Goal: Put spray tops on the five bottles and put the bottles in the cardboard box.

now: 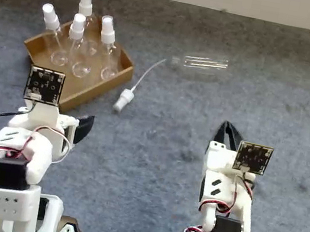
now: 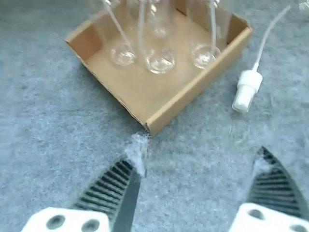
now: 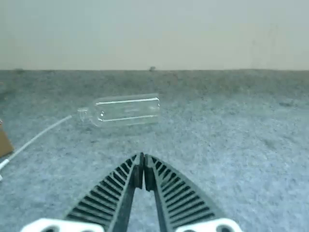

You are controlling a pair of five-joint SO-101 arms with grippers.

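Several clear bottles with white spray tops (image 1: 77,27) stand upright in the cardboard box (image 1: 110,81) at the back left; their bases (image 2: 160,62) rest on the box floor (image 2: 145,92). One clear bottle (image 1: 203,64) (image 3: 124,110) lies on its side without a top, behind the right arm. A loose white spray top (image 1: 124,100) (image 2: 246,91) with its long tube lies on the carpet between the box and that bottle. My left gripper (image 2: 193,181) (image 1: 82,127) is open, just short of the box's near corner. My right gripper (image 3: 144,175) (image 1: 228,133) is shut and empty, well short of the lying bottle.
Grey carpet (image 1: 167,148) covers the table. A pale wall (image 3: 154,34) runs along the far edge behind the lying bottle. Open carpet lies between the two arms and to the right of the bottle.
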